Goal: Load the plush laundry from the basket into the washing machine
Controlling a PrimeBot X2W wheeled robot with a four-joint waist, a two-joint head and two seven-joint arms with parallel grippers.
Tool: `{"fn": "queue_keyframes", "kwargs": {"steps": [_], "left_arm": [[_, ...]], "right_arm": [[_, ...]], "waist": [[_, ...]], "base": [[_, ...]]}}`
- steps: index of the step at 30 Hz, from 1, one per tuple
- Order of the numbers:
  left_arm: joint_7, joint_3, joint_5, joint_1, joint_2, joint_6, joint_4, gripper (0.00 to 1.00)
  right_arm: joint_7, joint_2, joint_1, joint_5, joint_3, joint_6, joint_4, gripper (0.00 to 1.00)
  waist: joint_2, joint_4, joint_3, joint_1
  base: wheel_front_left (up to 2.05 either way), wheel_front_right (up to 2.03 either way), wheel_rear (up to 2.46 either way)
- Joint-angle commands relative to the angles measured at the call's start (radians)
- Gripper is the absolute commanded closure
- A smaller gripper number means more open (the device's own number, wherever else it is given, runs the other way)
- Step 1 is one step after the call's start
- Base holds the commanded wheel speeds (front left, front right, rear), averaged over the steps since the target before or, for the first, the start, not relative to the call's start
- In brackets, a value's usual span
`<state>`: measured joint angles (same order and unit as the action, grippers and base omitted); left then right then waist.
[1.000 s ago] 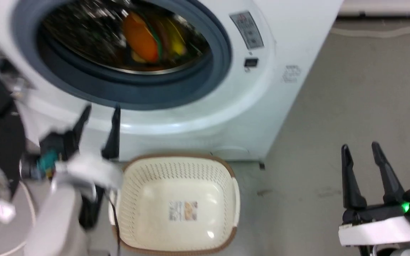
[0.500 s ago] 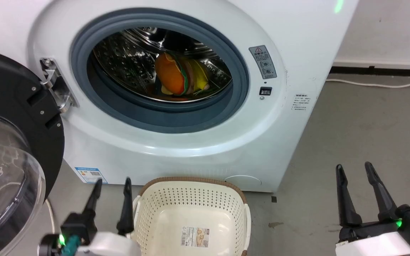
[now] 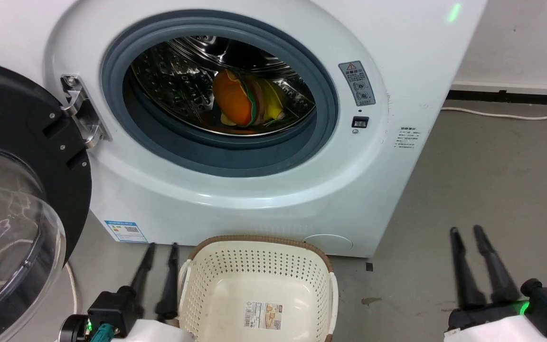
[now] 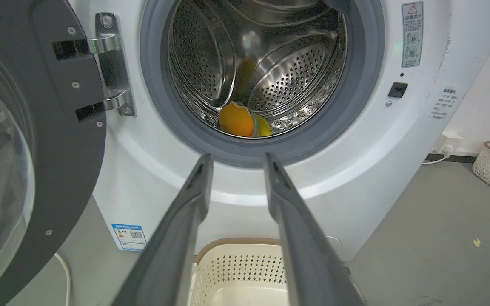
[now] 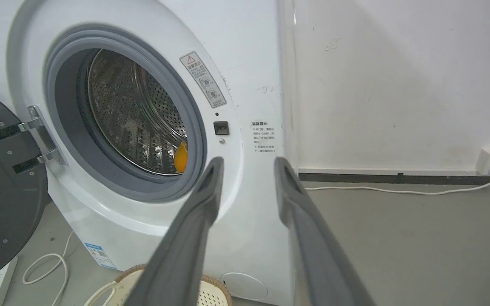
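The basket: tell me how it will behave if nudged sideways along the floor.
The basket looks empty, with thin perforated plastic walls, so it is probably light and would slide on the smooth floor. Its wide, low shape makes tipping unlikely; walls may flex.

The basket (image 3: 254,266) is set on the floor (image 3: 468,166) just right of the left gripper (image 3: 163,246) and well left of the right gripper (image 3: 466,230), with 1 label (image 3: 264,316) laid on its bottom. The washing machine (image 3: 264,204) is placed directly behind it. The plush laundry (image 3: 247,104) is lodged in the drum (image 3: 174,80), ahead of and above the left gripper, and the door (image 3: 12,123) is swung out to that gripper's left.
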<state>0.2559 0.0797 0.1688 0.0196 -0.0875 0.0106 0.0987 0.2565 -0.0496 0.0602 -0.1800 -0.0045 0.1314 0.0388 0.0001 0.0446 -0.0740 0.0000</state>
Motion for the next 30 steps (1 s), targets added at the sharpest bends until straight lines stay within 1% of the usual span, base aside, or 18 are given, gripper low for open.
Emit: {"fn": "queue_keyframes", "kwargs": {"steps": [1,30], "left_arm": [[-0.001,0.001,0.000,0.000,0.001,0.000,0.000,1.00],[-0.055,-0.016,-0.036,-0.004,0.009,-0.002,-0.021,1.00]], "right_arm": [[-0.001,0.000,0.000,0.000,0.000,0.000,0.000,1.00],[-0.055,0.000,-0.013,0.038,0.001,0.000,-0.008,1.00]], "waist": [[-0.0001,0.000,0.000,0.0001],[-0.0001,-0.010,0.016,0.0000]], "base": [[0.00,0.00,0.00],[0.00,0.00,0.00]]}}
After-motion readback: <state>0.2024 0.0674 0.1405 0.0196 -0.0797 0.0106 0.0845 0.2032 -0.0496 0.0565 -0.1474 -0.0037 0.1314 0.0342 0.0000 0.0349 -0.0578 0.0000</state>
